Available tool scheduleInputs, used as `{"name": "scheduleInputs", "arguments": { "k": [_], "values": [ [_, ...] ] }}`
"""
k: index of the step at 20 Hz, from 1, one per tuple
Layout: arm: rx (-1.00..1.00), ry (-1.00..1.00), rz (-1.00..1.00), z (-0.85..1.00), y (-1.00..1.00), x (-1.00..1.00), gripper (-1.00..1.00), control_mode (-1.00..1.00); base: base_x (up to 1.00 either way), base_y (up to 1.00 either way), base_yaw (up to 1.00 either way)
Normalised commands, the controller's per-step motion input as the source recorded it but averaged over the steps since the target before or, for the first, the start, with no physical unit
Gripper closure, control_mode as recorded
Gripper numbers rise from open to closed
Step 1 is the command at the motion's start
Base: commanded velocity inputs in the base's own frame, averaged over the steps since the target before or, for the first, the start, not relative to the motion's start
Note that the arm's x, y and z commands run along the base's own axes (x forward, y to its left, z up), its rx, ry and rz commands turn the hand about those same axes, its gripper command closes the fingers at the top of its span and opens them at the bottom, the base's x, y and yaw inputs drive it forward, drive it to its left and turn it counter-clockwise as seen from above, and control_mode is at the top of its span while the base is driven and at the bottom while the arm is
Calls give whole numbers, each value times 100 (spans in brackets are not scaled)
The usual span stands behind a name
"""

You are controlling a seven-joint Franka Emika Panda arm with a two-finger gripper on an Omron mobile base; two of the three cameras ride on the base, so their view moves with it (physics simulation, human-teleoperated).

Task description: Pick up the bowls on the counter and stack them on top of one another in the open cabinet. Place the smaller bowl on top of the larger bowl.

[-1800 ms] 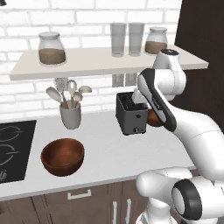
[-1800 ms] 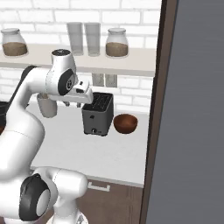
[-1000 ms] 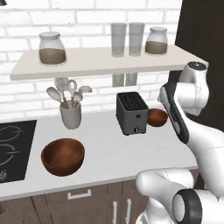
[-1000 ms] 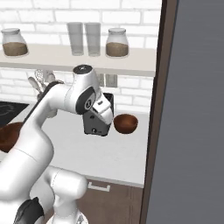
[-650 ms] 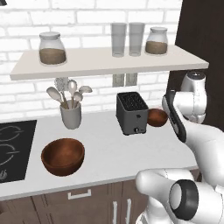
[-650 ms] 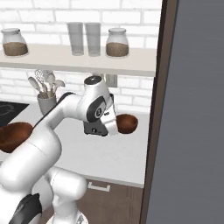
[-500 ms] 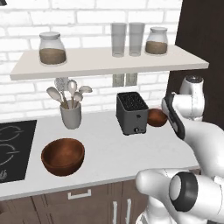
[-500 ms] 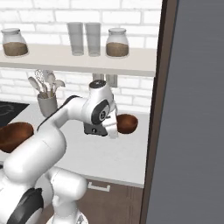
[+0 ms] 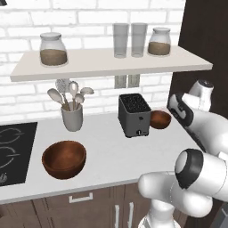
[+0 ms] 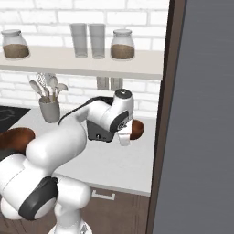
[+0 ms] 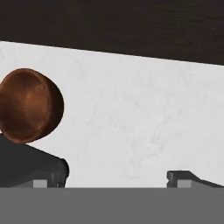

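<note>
The smaller bowl (image 9: 160,119), reddish-brown, sits on the counter (image 9: 111,151) just right of the toaster. In the hand view the smaller bowl (image 11: 29,105) lies off to the left, beyond one fingertip. My gripper (image 11: 118,177) is open and empty, hovering low over bare counter (image 11: 140,113) beside it. From the right base view the hand and gripper (image 10: 123,138) cover part of the smaller bowl (image 10: 137,129). The larger bowl (image 9: 63,158), wide and dark brown, rests near the counter's front left. The open cabinet (image 9: 111,63) is the off-white shelf above.
A black toaster (image 9: 134,114) stands left of the small bowl, and a utensil cup (image 9: 72,116) further left. Two jars (image 9: 53,48) and two glasses (image 9: 129,39) occupy the shelf. A tall dark cabinet panel (image 10: 165,114) closes off the right side. A cooktop (image 9: 11,151) lies at far left.
My arm swung right from over the toaster and dropped toward the small bowl. The jaws stayed open. Neither bowl has moved.
</note>
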Motion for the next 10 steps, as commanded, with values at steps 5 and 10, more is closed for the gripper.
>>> {"name": "scheduleInputs", "arguments": {
  "k": [5, 10],
  "values": [
    [-1, -8, 0, -17, 0, 22, -100, -100, 0, 0, 0],
    [0, -2, 0, -10, 0, 4, -100, -100, 0, 0, 0]
  ]
}}
